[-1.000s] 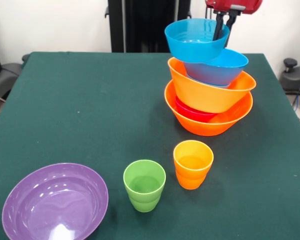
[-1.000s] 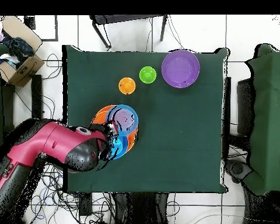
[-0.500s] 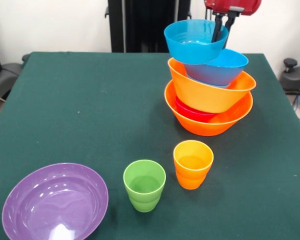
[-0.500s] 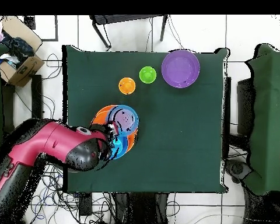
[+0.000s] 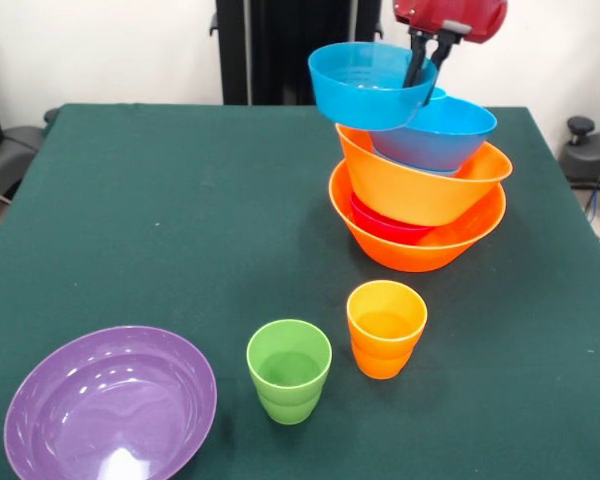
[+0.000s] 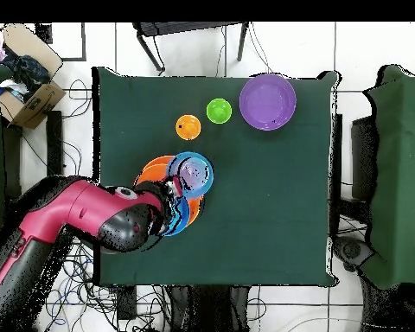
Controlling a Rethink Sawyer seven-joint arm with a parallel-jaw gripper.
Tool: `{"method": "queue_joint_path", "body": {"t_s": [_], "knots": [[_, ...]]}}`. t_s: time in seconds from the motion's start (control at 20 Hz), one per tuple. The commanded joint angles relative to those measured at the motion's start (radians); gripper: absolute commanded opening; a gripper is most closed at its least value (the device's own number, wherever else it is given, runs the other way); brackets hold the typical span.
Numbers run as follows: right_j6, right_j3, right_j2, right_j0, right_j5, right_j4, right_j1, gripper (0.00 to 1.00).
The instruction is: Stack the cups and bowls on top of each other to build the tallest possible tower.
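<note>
Simply unmarked blue bowl (image 5: 370,85) in claw (image 5: 427,62)

Tower (image 5: 420,190): large orange base bowl (image 5: 417,240) on the table, small red bowl (image 5: 388,224) nested inside, second orange bowl (image 5: 420,185) tilted above it, then a blue bowl (image 5: 435,135). The top blue bowl (image 5: 370,85) sits offset to the picture's left, overhanging the pile, tilted. Orange cup (image 5: 385,328) and green cup (image 5: 289,370) stand upright, apart, in front of the tower. Purple bowl (image 5: 110,405) rests upright at the near left corner.
</note>
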Motion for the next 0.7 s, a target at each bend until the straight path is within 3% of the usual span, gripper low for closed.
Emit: {"method": "queue_joint_path", "body": {"t_s": [0.05, 0.7], "knots": [[0.160, -0.121, 0.055, -0.028, 0.155, 0.047, 0.079, 0.00], [0.159, -0.134, 0.027, -0.044, 0.227, 0.069, 0.106, 0.00]]}}
